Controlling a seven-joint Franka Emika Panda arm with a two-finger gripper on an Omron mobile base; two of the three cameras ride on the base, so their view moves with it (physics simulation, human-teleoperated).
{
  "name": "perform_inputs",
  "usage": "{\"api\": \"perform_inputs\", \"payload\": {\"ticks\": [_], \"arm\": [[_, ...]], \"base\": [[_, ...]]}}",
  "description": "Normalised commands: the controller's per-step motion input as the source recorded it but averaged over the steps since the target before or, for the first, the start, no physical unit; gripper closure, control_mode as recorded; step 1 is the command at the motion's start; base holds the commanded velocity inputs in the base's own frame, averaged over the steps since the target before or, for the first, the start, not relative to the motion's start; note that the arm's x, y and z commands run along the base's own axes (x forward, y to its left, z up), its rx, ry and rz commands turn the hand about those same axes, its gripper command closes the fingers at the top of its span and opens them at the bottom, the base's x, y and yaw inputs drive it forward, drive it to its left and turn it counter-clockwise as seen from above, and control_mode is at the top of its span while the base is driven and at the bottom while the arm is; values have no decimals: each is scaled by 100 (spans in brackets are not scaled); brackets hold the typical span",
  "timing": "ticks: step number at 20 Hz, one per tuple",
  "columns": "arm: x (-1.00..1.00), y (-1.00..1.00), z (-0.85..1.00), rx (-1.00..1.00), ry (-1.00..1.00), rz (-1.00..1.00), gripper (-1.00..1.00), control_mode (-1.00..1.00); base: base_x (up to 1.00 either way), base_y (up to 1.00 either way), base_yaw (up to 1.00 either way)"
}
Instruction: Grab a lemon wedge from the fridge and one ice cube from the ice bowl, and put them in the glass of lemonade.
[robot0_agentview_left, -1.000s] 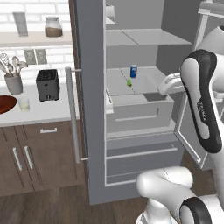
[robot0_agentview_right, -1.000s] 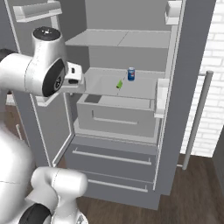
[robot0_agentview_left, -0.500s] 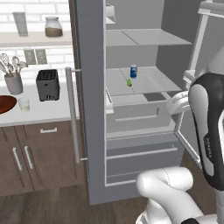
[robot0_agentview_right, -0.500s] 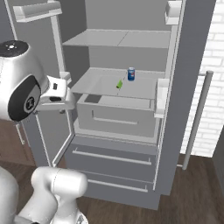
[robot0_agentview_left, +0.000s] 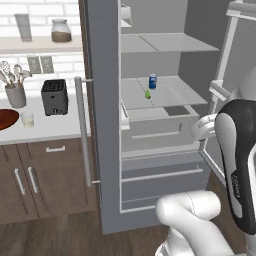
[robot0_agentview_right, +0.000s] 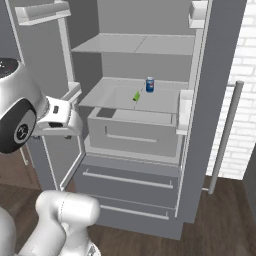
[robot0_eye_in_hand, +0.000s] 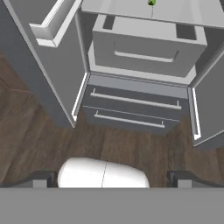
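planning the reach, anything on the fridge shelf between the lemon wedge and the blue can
Nothing: bare shelf between the lemon wedge and the blue can, seen in both base views.

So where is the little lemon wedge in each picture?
Left base view: lemon wedge on the middle fridge shelf, just below-left of the blue can.
Right base view: wedge on that shelf, below-left of the can.
Hand view: wedge at the top edge.
Shared landmark: the shelf.

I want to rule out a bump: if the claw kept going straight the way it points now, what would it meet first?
Probably the fridge's lower drawers, which sit mid-frame ahead of the open claw; the lemon wedge lies well above that line. Depth is uncertain.
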Motion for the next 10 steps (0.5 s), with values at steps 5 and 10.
{"api": "perform_inputs", "payload": {"ticks": [5,10], "arm": [[-6,-1,-11,0,0,0,-100,-100],[-6,-6,-23,0,0,0,-100,-100]], "base": [[0,0,0],[0,0,0]]}}
